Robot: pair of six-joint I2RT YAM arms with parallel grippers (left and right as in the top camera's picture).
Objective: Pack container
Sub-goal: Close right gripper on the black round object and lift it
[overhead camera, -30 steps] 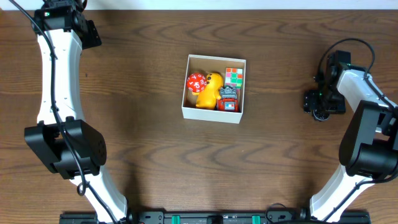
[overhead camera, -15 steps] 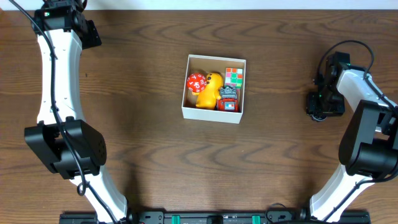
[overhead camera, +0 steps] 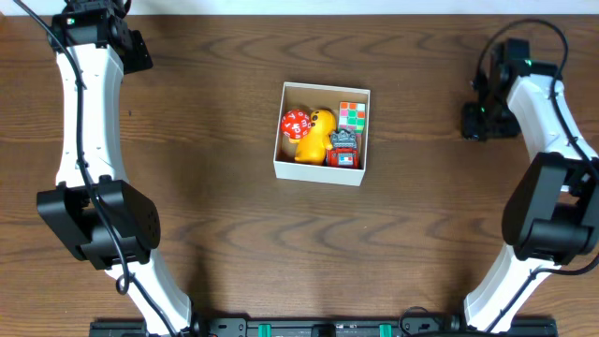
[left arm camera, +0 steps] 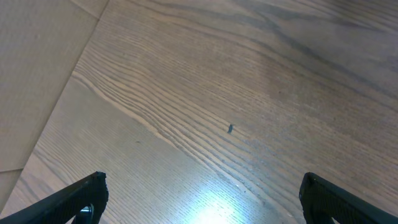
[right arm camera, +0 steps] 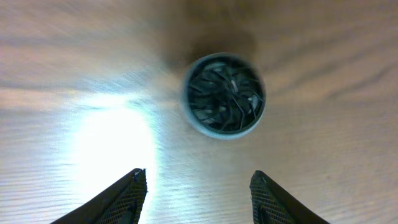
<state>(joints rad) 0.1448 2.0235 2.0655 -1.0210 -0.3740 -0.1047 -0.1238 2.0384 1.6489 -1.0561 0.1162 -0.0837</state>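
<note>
The brown wooden surface (overhead camera: 215,206) is stretching under everything. I am reaching my left arm (overhead camera: 82,112) along its left side toward the far corner, and my right arm (overhead camera: 552,131) along its right side toward the far edge.

The container (overhead camera: 319,172) is sitting in the middle of the surface, well apart from both of my grippers, with its top open and nothing standing between it and me.

Inside it, a yellow toy (overhead camera: 316,137) is lying in the centre, a red many-sided die (overhead camera: 296,124) is touching its left, a colour cube (overhead camera: 352,114) is resting in the far right corner, and a small red toy (overhead camera: 344,155) is sitting in the near right corner.

My left gripper (left arm camera: 202,190) is hanging with its jaws spread wide over bare wood, holding nothing.

My right gripper (right arm camera: 199,186) is hovering with its jaws apart and empty, just beside a round grey-rimmed object that is dark and shiny.

A tiny dark speck (left arm camera: 230,128) is lying ahead of my left gripper.
</note>
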